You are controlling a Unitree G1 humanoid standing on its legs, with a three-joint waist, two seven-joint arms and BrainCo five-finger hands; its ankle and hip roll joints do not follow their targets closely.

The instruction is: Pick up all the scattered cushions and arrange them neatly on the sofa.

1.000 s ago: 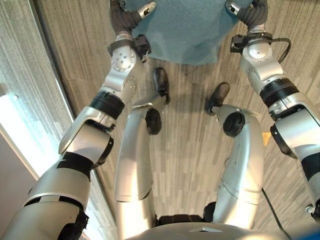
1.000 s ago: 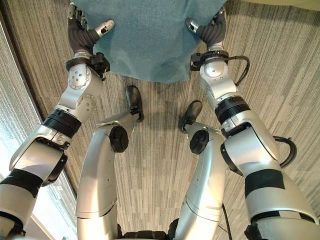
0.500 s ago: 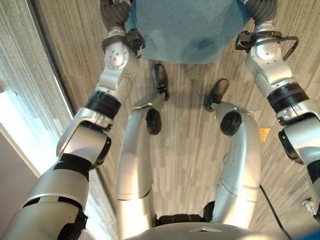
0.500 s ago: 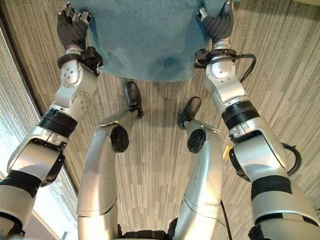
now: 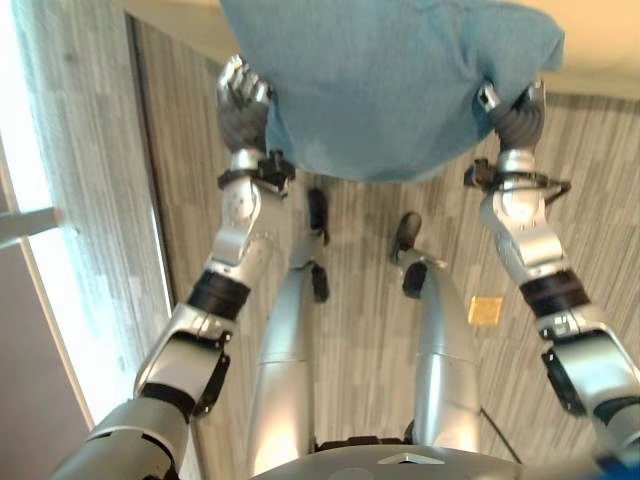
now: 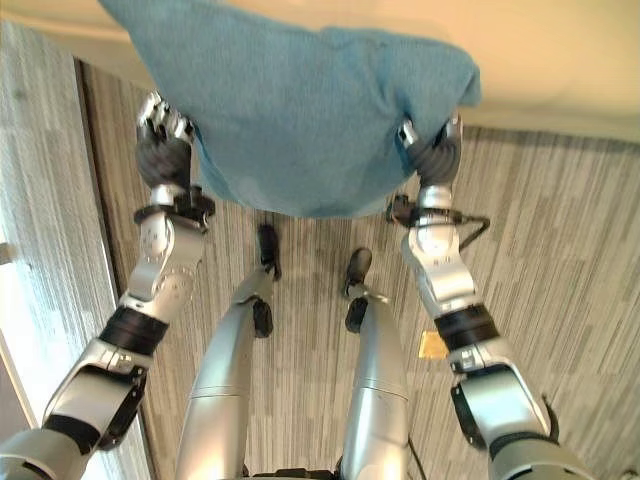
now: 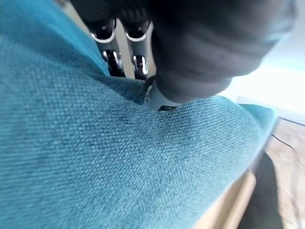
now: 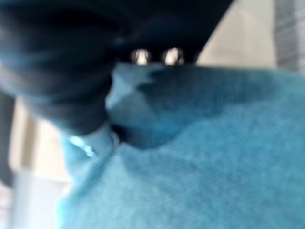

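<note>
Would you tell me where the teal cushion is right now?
The cushion is held up in front of the robot between the left hand and right hand, above the striped floor.

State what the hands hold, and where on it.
Both hold the teal cushion: left hand at its left edge, right hand at its right edge.

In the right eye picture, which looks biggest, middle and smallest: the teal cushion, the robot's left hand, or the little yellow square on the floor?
1. Teal fabric cushion, by far the biggest.
2. Left hand.
3. Small yellow square on the floor, smallest; it lies farther from the camera, so its true size is unsure.
</note>
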